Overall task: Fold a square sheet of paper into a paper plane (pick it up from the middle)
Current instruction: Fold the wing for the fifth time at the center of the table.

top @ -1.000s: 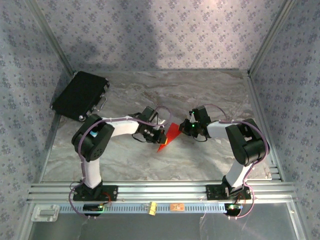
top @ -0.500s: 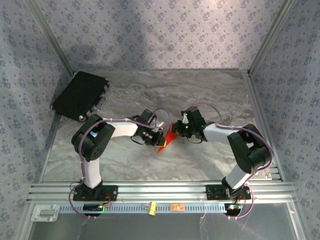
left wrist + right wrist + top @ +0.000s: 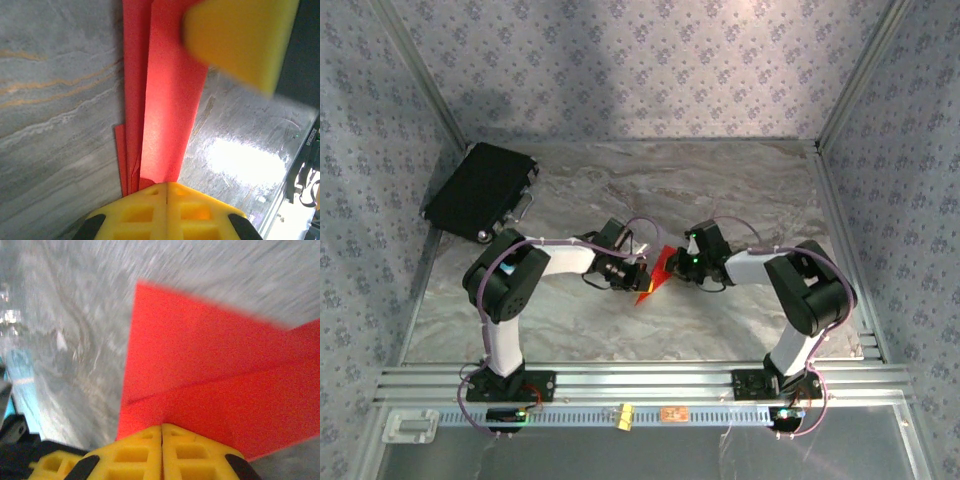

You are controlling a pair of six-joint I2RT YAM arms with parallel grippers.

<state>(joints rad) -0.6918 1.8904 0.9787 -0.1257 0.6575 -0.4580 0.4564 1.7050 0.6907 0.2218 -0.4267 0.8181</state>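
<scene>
- Where my two arms meet near the middle of the bench (image 3: 750, 190), the red paper (image 3: 654, 276) sits between my tools, folded into a narrow, layered piece with a pointed end toward the near edge.
- My left tool (image 3: 640, 273) reaches in from the left. Its yellow fingers are pressed together, pinching the red paper's end.
- From the left wrist, the red paper (image 3: 167, 110) runs straight away from my left tool (image 3: 166, 192) as a long strip. Several layers fan out at the left side just above the fingers.
- In that same view, one yellow finger of my right tool (image 3: 240, 40) covers the strip's far right corner.
- My right tool (image 3: 672, 264) comes in from the right, also closed, sliding along the red paper on its opposite side.
- From the right wrist, the red paper (image 3: 200, 370) spreads away from my right tool (image 3: 161, 433) as a wide flap with a crease running across it. Its edge meets the seam between the fingers.
- I cannot tell whether the red paper rests on the bench or hangs just above it.
- At the far left corner of the bench, well apart from all this, lies a black case (image 3: 480, 190).
</scene>
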